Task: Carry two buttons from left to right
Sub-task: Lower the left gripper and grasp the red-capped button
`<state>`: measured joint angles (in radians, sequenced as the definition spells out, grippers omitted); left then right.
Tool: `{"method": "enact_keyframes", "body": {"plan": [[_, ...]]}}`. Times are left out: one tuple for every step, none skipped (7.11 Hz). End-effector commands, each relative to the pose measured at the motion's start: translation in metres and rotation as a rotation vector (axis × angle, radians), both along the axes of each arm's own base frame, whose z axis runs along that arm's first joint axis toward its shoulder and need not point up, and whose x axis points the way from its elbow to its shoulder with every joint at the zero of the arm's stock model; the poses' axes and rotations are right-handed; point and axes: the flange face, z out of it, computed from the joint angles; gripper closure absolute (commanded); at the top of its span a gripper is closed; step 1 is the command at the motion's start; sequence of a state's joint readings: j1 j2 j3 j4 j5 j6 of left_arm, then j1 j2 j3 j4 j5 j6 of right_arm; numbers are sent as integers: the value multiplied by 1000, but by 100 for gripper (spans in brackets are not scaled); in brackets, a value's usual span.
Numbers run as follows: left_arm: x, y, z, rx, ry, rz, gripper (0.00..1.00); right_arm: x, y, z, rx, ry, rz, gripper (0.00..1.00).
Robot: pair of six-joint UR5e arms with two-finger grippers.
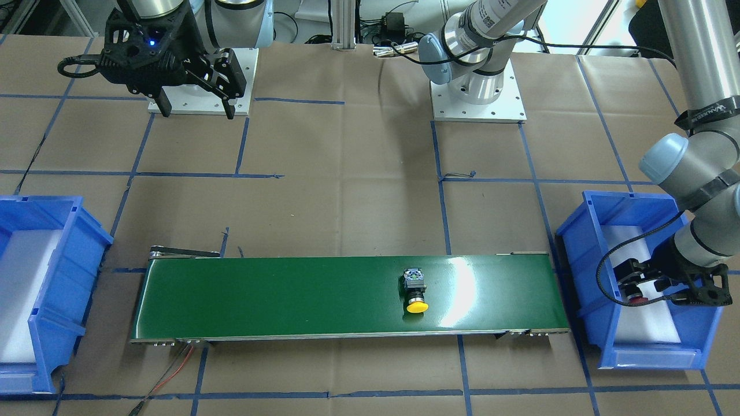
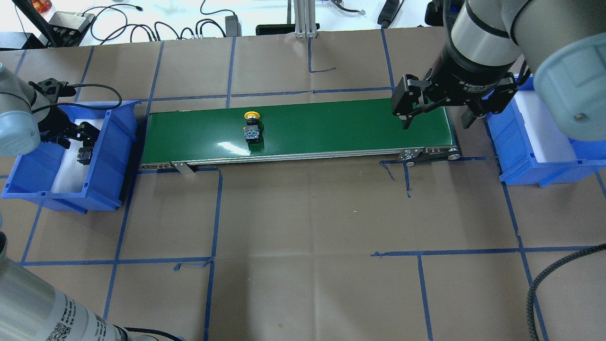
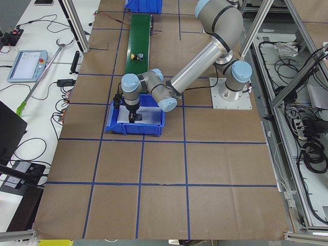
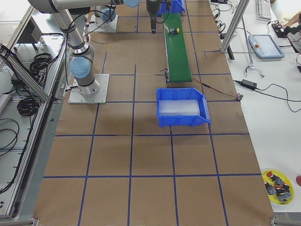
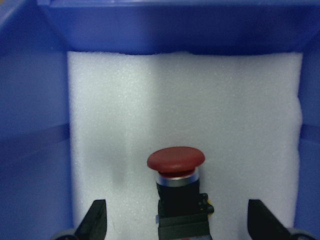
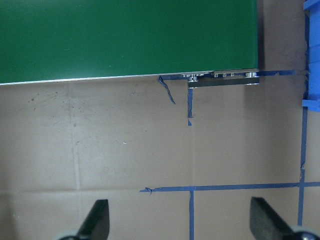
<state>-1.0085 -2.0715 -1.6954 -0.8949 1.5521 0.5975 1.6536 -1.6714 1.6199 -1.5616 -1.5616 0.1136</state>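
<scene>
The yellow button lies on its side on the green conveyor belt, left of the belt's middle in the overhead view. The red button lies on its side on white foam in the left blue bin. My left gripper is low in that bin, open, with its fingers wide apart on either side of the red button and not touching it. My right gripper is open and empty, hovering above the table beside the belt's right end.
The right blue bin with white foam stands just past the belt's right end, and holds nothing that I can see. Brown paper with blue tape lines covers the table. Red and black wires trail from the belt's right end.
</scene>
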Motion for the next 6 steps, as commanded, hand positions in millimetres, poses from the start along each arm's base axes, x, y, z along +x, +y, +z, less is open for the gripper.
{"method": "enact_keyframes", "body": {"plan": [[0, -1, -9, 10, 8, 0, 29, 0, 0, 0, -1, 0, 0, 0], [0, -1, -10, 12, 9, 0, 48, 0, 0, 0, -1, 1, 0, 0], [-1, -2, -8, 9, 6, 1, 76, 0, 0, -1, 0, 5, 0, 0], [-3, -2, 0, -1, 1, 1, 94, 0, 0, -2, 4, 3, 0, 0], [-5, -3, 10, -6, -2, 0, 100, 0, 0, -1, 2, 2, 0, 0], [-4, -7, 26, -19, -12, -3, 100, 0, 0, -3, 5, 4, 0, 0]]}}
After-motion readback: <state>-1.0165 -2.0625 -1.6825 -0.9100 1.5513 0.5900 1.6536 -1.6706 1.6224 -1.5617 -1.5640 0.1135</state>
